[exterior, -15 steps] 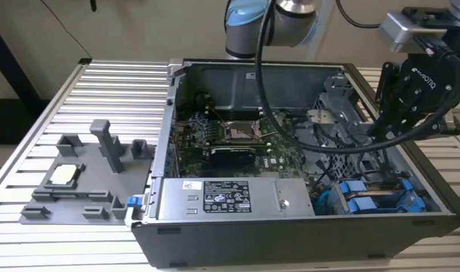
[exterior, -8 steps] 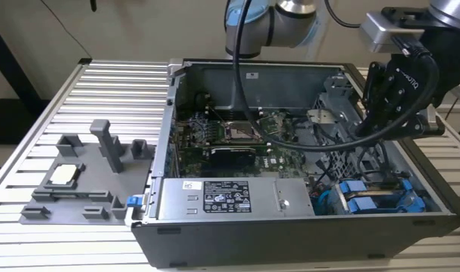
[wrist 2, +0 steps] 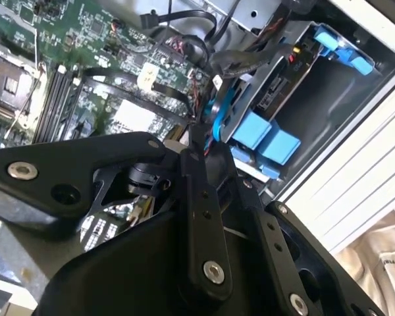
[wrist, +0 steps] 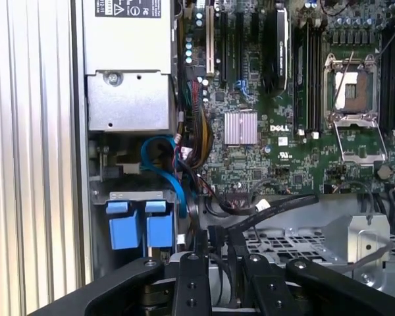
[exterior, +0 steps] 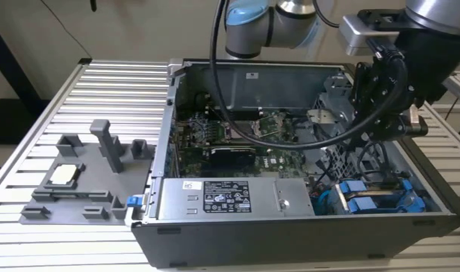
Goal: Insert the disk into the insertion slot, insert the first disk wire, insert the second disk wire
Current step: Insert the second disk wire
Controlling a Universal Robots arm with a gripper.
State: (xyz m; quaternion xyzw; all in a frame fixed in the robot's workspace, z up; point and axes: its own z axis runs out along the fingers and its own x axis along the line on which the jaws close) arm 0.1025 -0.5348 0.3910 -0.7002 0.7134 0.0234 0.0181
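The disk [exterior: 377, 203], framed by its blue carrier, lies in the insertion slot [exterior: 332, 161], a grey metal cage at the case's front corner on the exterior view's right. Its blue handle ends [wrist: 139, 227] face outward, and they also appear in the second wrist view as the disk [wrist 2: 263, 141]. My gripper [exterior: 385, 133] hangs over the cage just behind the disk. In the first wrist view the gripper [wrist: 218, 240] stands part open above a black wire [wrist: 276, 204] that runs off across the cage. Its tip [wrist 2: 195, 135] sits beside the disk's rear end.
A grey labelled power supply [exterior: 233, 198] fills the case front beside the disk. The green motherboard with its silver processor socket [wrist: 352, 92] lies behind. A blue cable [wrist: 164, 164] loops near the disk. A grey fixture plate [exterior: 86, 181] rests on the slatted table outside the case.
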